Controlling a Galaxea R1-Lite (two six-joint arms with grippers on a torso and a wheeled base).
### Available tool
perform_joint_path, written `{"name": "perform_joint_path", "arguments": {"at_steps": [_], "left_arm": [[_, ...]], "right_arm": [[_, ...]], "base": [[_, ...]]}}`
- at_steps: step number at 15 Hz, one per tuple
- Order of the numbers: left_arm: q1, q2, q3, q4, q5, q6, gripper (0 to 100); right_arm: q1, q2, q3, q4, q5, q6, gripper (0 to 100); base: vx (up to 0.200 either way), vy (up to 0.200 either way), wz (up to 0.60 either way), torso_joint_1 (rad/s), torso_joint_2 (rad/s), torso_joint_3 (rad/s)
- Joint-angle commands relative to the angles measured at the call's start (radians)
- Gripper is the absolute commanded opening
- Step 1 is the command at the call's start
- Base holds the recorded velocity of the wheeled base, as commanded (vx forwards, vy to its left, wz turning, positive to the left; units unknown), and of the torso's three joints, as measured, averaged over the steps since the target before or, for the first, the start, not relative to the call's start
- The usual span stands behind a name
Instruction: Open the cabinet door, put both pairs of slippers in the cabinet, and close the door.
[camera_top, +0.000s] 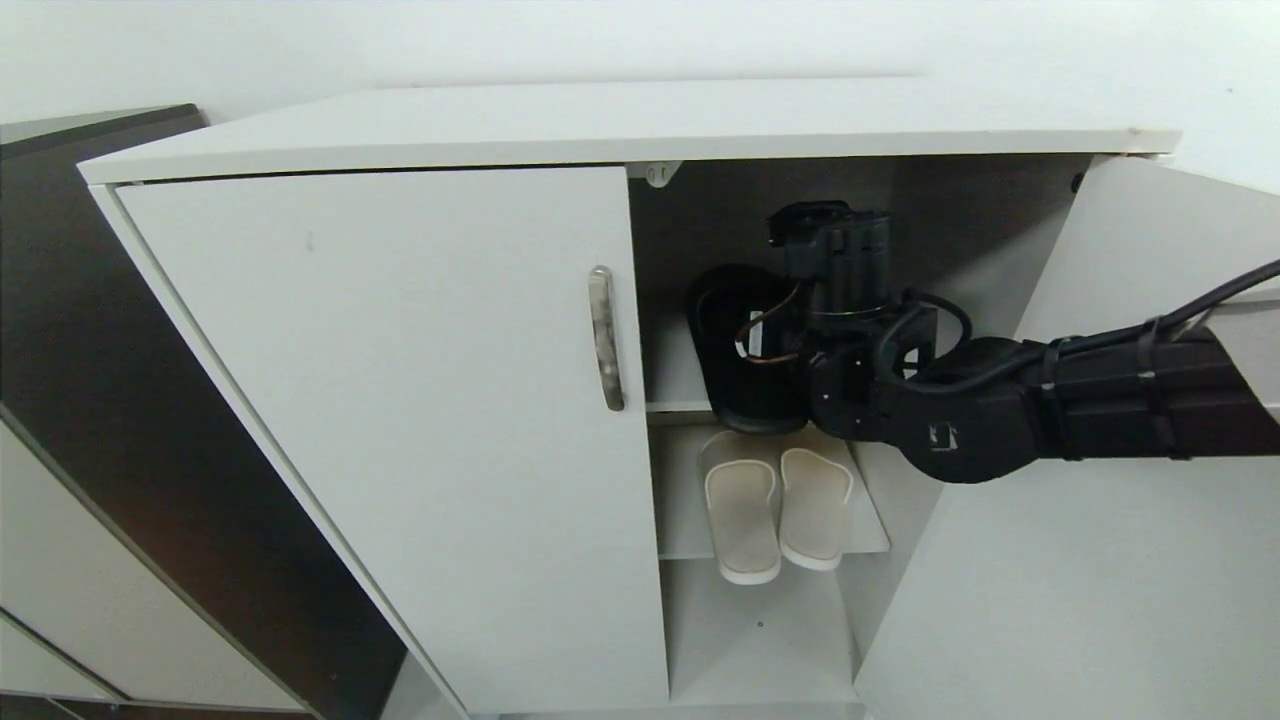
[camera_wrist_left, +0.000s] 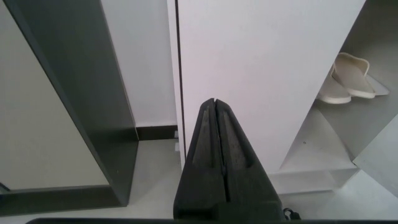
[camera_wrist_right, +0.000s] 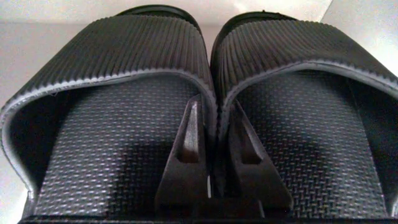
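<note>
In the head view, the white cabinet (camera_top: 600, 125) stood with its left door (camera_top: 400, 420) shut and its right door (camera_top: 1100, 520) swung wide open. A metal handle (camera_top: 606, 338) ran upright along the left door's inner edge. The right arm went in through the cabinet's open half at the height of the upper shelf (camera_top: 675, 385). The black slippers (camera_top: 745, 350) lay on that shelf, their heels reaching its front edge, and the arm's wrist covered part of them. The cream slippers (camera_top: 775, 505) lay side by side on the middle shelf (camera_top: 870, 535) just below, their heels hanging over its front edge. A small white mark on the arm's casing was too small to read. A dark panel (camera_top: 120, 400) stood against the cabinet's left side.

The left wrist view showed the left gripper (camera_wrist_left: 214, 109) outside the cabinet, in front of the shut left door (camera_wrist_left: 261, 68). Its fingers were pressed flat together with nothing between them. This view also took in the cream slippers (camera_wrist_left: 348, 78) from lower down, and the dark panel (camera_wrist_left: 81, 93) reaching down to the floor.

The right wrist view gave what the wrist hid from the head camera. The right gripper (camera_wrist_right: 214, 109) had one finger inside each of the black slippers (camera_wrist_right: 124, 124) and was pinched on the two inner strap walls where the pair met. The ribbed straps and studded footbeds showed no legible writing.
</note>
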Motion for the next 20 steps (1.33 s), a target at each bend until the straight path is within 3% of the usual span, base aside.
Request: {"name": "perform_joint_path", "arguments": {"at_steps": [1, 6, 17, 18, 20], "left_arm": [[0.000, 0.001, 0.000, 0.000, 0.001, -0.001, 0], [0.000, 0.001, 0.000, 0.000, 0.001, -0.001, 0], [0.000, 0.001, 0.000, 0.000, 0.002, -0.001, 0], [0.000, 0.001, 0.000, 0.000, 0.002, -0.002, 0], [0.000, 0.001, 0.000, 0.000, 0.001, -0.002, 0]], "right_arm": [[-0.015, 0.058, -0.094, 0.051, 0.007, 0.003, 0], [-0.042, 0.119, -0.213, 0.100, 0.026, 0.005, 0], [-0.051, 0.142, -0.219, 0.100, 0.029, 0.005, 0], [-0.051, 0.142, -0.219, 0.100, 0.029, 0.005, 100], [-0.051, 0.142, -0.215, 0.102, 0.027, 0.003, 100]], "base": [[0.000, 0.000, 0.00, 0.000, 0.00, 0.000], [0.000, 0.000, 0.00, 0.000, 0.00, 0.000], [0.000, 0.000, 0.00, 0.000, 0.00, 0.000], [0.000, 0.000, 0.00, 0.000, 0.00, 0.000], [0.000, 0.000, 0.00, 0.000, 0.00, 0.000]]}}
